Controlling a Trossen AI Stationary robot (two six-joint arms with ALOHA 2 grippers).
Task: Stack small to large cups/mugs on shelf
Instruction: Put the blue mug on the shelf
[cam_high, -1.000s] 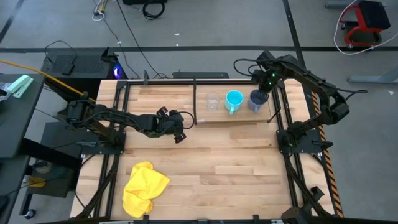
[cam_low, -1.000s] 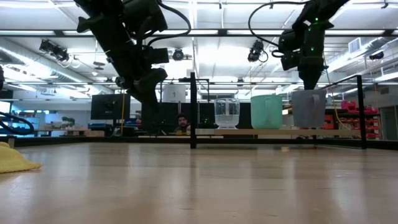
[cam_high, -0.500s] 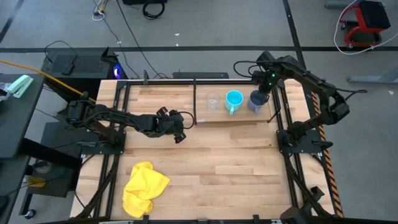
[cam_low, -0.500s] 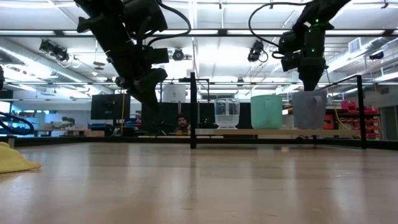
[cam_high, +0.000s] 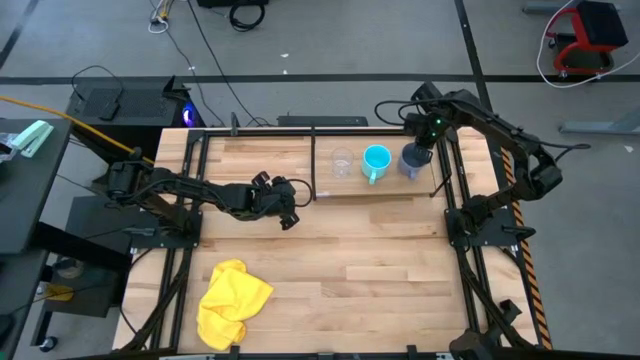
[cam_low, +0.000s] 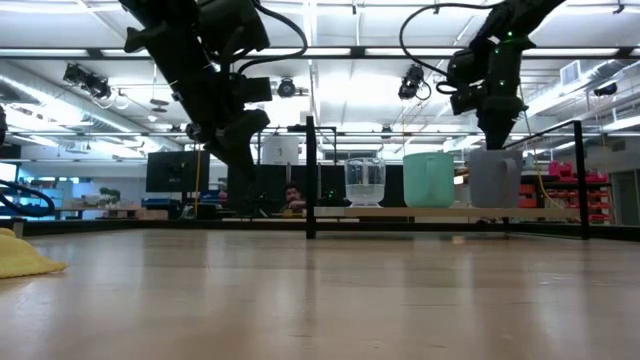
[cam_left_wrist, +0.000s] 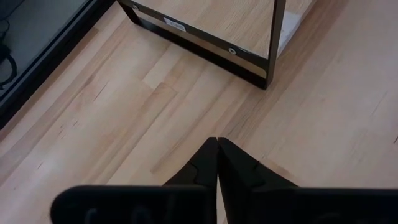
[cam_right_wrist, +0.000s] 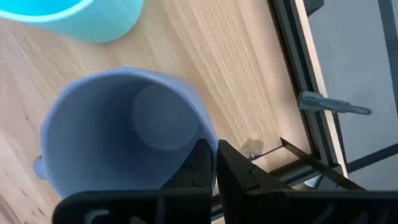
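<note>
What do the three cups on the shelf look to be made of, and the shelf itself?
The small cup looks like clear glass: the background shows through it. The cyan mug and the grey-blue mug are opaque with a smooth, matte look, probably ceramic or plastic; I cannot tell which. The shelf is a light wood board with visible grain, framed by thin black metal posts.

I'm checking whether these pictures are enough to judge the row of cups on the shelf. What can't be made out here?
- Right gripper at the grey-blue mug: the right wrist view shows its fingertips together by the rim, but not whether they pinch it.
- Glass cup: too small and clear in the high view to tell if anything is inside.
- Cyan mug: cut off by the right wrist picture's edge.
</note>
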